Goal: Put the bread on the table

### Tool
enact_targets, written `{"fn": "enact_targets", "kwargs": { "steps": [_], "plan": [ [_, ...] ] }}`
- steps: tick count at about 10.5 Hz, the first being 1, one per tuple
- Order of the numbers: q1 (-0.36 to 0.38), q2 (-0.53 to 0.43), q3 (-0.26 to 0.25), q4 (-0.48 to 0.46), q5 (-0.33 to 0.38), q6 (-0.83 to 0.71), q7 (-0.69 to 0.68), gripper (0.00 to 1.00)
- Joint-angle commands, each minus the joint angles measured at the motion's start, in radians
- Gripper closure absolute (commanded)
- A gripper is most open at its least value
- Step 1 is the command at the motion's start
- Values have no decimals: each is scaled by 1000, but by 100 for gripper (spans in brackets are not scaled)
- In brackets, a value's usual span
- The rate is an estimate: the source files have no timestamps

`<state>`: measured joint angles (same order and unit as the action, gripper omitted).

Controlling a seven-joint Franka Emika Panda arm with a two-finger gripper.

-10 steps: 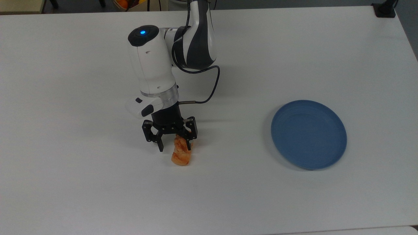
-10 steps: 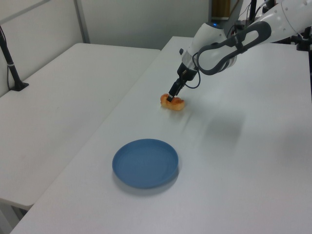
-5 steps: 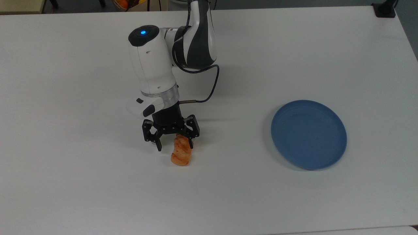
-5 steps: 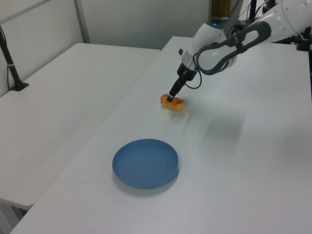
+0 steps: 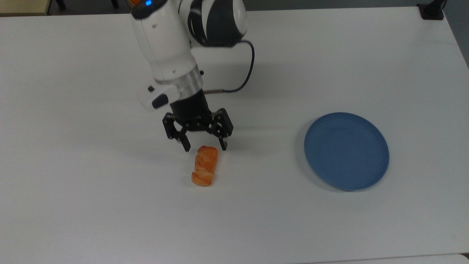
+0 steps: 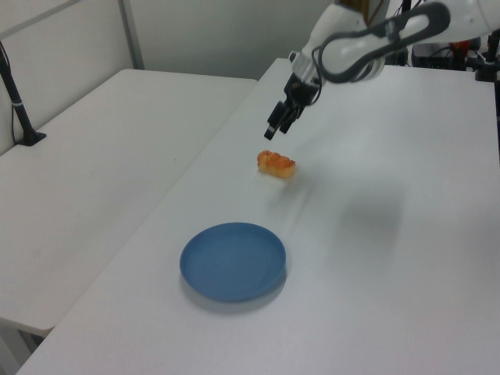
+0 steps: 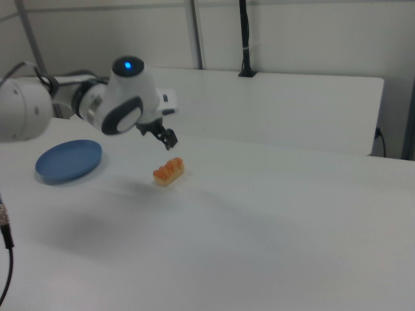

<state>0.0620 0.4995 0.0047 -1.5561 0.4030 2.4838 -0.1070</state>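
Black two-finger gripper (image 5: 205, 148) on the white Franka arm is hanging above the tabletop with its jaws spread wide, holding nothing and touching nothing. In the left view the gripper (image 6: 276, 130) is hovering clear of the surface, with air between its fingertips and the bread; in the right view the gripper (image 7: 170, 141) is sitting just above and behind the bread.

The large plain white matte tabletop (image 5: 91, 205) is lying open on all sides of the gripper. In the top view, bare room is stretching toward the top view's left and toward the near edge. A round blue plate (image 5: 346, 150) is resting well apart toward the top view's right. In the left view the plate (image 6: 233, 261) is lying nearer the camera, apart from the bread.

The small oblong golden-orange braided bread roll (image 5: 205, 171) is lying flat on the tabletop, just below the spread fingertips in the top view, its near end roughly between them. Same roll in the left view (image 6: 276, 164) and the right view (image 7: 168, 172), resting free on the white surface.
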Motion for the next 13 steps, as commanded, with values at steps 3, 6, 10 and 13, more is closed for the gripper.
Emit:
{"fn": "enact_targets", "kwargs": {
  "steps": [3, 6, 10, 13],
  "plan": [
    [-11, -289, -9, -130, -283, -426, 308, 0],
    [-24, -425, -11, -237, -320, -523, 293, 0],
    [-27, -461, -38, -254, -331, -631, 276, 0],
    [-39, -455, -46, -242, -331, -628, 273, 0]
  ]
}}
